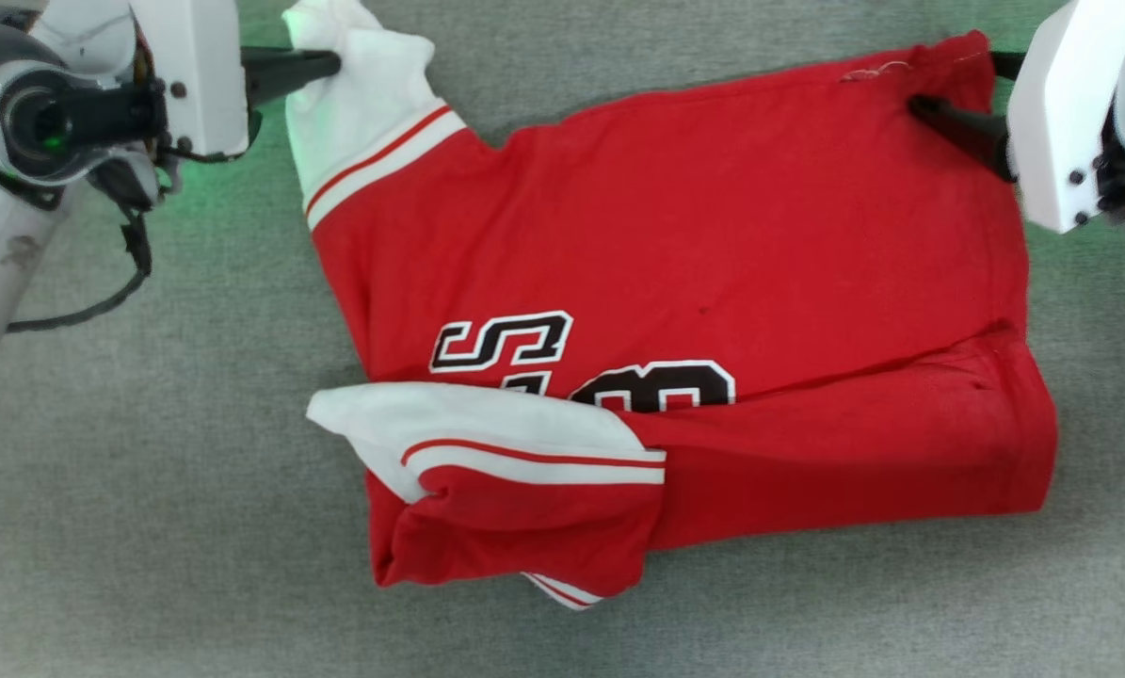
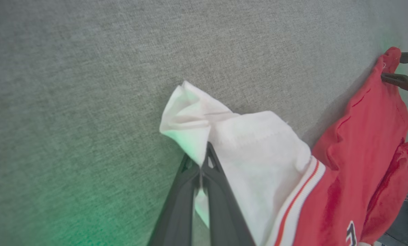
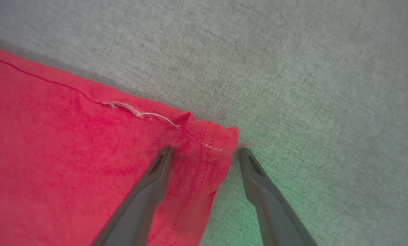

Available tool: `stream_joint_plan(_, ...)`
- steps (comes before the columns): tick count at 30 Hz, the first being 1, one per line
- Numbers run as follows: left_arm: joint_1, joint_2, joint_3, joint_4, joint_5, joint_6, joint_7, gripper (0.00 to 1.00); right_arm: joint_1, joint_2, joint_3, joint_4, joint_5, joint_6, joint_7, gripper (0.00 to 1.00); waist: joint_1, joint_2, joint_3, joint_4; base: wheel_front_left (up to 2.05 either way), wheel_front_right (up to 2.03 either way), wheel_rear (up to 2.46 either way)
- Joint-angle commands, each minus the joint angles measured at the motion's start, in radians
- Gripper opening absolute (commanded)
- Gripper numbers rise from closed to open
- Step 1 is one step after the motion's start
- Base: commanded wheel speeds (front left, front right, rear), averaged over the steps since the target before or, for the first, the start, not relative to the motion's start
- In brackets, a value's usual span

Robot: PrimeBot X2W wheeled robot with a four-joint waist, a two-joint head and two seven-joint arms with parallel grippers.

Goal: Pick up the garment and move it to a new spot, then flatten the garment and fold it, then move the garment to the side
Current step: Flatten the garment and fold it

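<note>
On my left, the left gripper (image 1: 334,64) is clenched on the white sleeve end (image 2: 251,147) of the garment (image 1: 713,273), with the fabric pinched between its fingers (image 2: 224,191) at the far-left corner. The garment lies partly folded on the grey bench (image 1: 148,527). Its near edge and near sleeve (image 1: 487,443) are turned over the body, half covering the black-and-white emblem (image 1: 501,341). At the far-right corner the right gripper (image 3: 205,150) stands released, jaws wide astride the red hem (image 3: 210,136). One finger seems to rest on the cloth, though I can't be sure it touches.
</note>
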Motion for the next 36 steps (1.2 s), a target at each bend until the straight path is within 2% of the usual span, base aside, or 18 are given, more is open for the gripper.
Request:
stream_joint_plan(1,-0.002,-0.002,-0.007,0.004,0.013,-0.007,-0.006,0.0,-0.005,-0.012,0.036,0.022,0.007,-0.002,0.04,1.0,0.0,0.0,0.008,0.013,0.0,0.0,0.0)
stream_joint_plan(2,-0.003,-0.004,-0.007,0.004,0.014,-0.011,-0.011,0.0,-0.006,-0.015,0.054,0.024,0.019,-0.002,0.055,1.0,0.0,0.0,0.007,0.015,0.0,0.0,0.0)
stream_joint_plan(3,-0.003,-0.007,-0.006,0.003,0.013,-0.012,-0.014,0.0,-0.01,-0.018,0.062,0.028,0.031,-0.002,0.062,0.67,0.0,0.0,0.007,0.016,0.0,0.0,0.0)
stream_joint_plan(4,-0.001,-0.011,-0.006,0.003,0.012,-0.016,-0.018,0.0,-0.013,-0.018,0.073,0.027,0.043,-0.002,0.063,0.49,0.0,0.0,0.005,0.016,0.0,0.0,0.0)
stream_joint_plan(5,0.0,-0.015,-0.005,0.003,0.012,-0.018,-0.022,0.0,-0.016,-0.02,0.081,0.027,0.057,-0.002,0.062,0.2,0.0,0.0,0.003,0.017,0.0,0.0,0.0)
stream_joint_plan(6,0.0,-0.019,-0.005,0.004,0.012,-0.021,-0.025,0.0,-0.019,-0.024,0.087,0.027,0.066,-0.001,0.06,0.0,0.0,0.0,0.001,0.018,0.0,0.0,0.0)
stream_joint_plan(9,0.0,-0.029,0.004,0.009,0.015,-0.026,-0.056,0.0,-0.031,-0.04,0.094,0.023,0.071,-0.001,0.015,0.0,0.0,0.0,-0.011,0.023,0.0,0.0,0.0)
stream_joint_plan(13,0.027,-0.044,0.022,-0.005,0.006,-0.042,-0.135,0.0,-0.018,-0.055,0.056,0.009,0.123,-0.002,-0.087,0.0,0.0,0.0,-0.06,0.04,0.0,0.0,0.0)
stream_joint_plan(17,0.084,-0.02,0.032,-0.084,-0.014,-0.049,-0.198,0.0,0.046,-0.103,0.056,-0.04,0.157,-0.002,-0.163,0.0,0.0,0.0,-0.128,0.058,0.0,0.0,0.0)
stream_joint_plan(20,0.152,0.026,0.028,-0.214,-0.029,-0.049,-0.24,0.0,0.116,-0.164,0.07,-0.112,0.181,-0.002,-0.186,0.0,0.0,0.0,-0.172,0.071,0.0,0.0,0.0)
stream_joint_plan(24,0.268,0.119,0.016,-0.405,-0.032,-0.049,-0.309,0.0,0.241,-0.257,0.064,-0.224,0.215,-0.002,-0.211,0.0,0.0,0.0,-0.216,0.089,0.0,0.0,0.0)
stream_joint_plan(32,0.508,0.289,0.011,-0.711,-0.01,-0.047,-0.496,0.0,0.518,-0.415,-0.032,-0.419,0.25,-0.002,-0.27,0.0,0.0,0.0,-0.245,0.12,0.0,0.0,0.0)
stream_joint_plan(36,0.626,0.354,-0.001,-0.827,0.004,-0.015,-0.585,0.0,0.657,-0.451,-0.115,-0.474,0.245,-0.002,-0.308,0.0,0.0,0.0,-0.242,0.132,0.0,0.0,0.0)
